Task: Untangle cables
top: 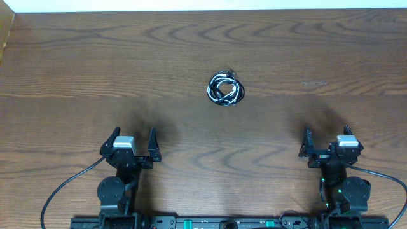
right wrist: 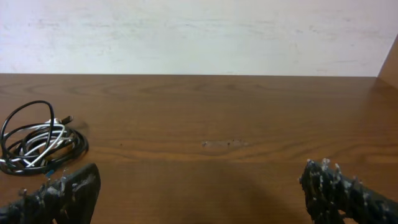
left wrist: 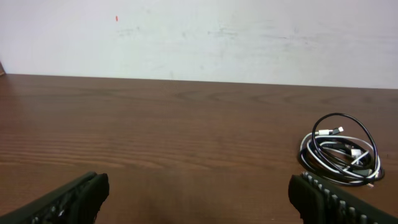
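Observation:
The cables [top: 225,89] lie bunched in one small knot of black and white cords on the wooden table [top: 76,63], at the middle, far from both arms. The bundle shows at the right of the left wrist view [left wrist: 341,151] and at the left of the right wrist view [right wrist: 38,142], with small plug ends among the loops. My left gripper [top: 133,142] is open and empty near the front left. My right gripper [top: 326,143] is open and empty near the front right. Both are well short of the knot.
Thicker black wires [top: 60,191] run from the grippers toward the front edge. A pale wall [left wrist: 199,37] bounds the table's far edge. A wooden side panel [right wrist: 390,65] stands at the right.

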